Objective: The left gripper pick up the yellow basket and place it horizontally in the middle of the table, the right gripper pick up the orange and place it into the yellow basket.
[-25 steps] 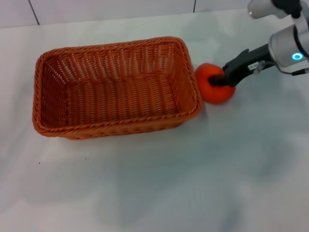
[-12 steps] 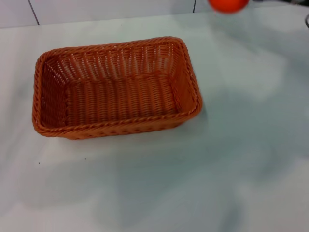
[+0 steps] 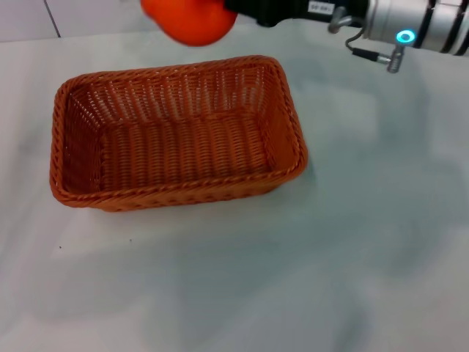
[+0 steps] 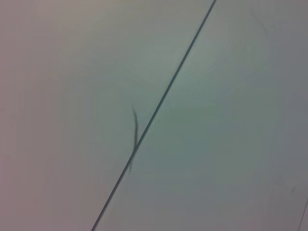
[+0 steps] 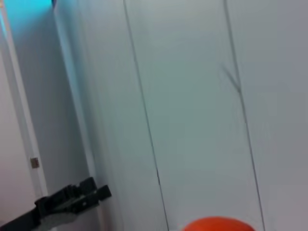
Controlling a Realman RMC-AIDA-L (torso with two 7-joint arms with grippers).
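We see the right gripper (image 3: 233,10) grasping the orange (image 3: 189,20); the basket (image 3: 176,132) sits below the fingers; the left gripper is in sight only in the right wrist view.

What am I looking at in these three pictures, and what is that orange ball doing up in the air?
This is a two-armed robot seen through its own cameras. The main picture comes from a camera on its head, looking down at a white table. On it stands a woven basket, with nothing inside. At the top, the robot's right arm reaches in; its black right gripper holds an orange in the air above the basket's far edge, probably about to put it in. The other two pictures come from cameras on the wrists. The right wrist one shows the top of the orange and a wall behind. The left wrist one shows only a pale surface with a dark line; the left gripper is visible only in the right wrist one.
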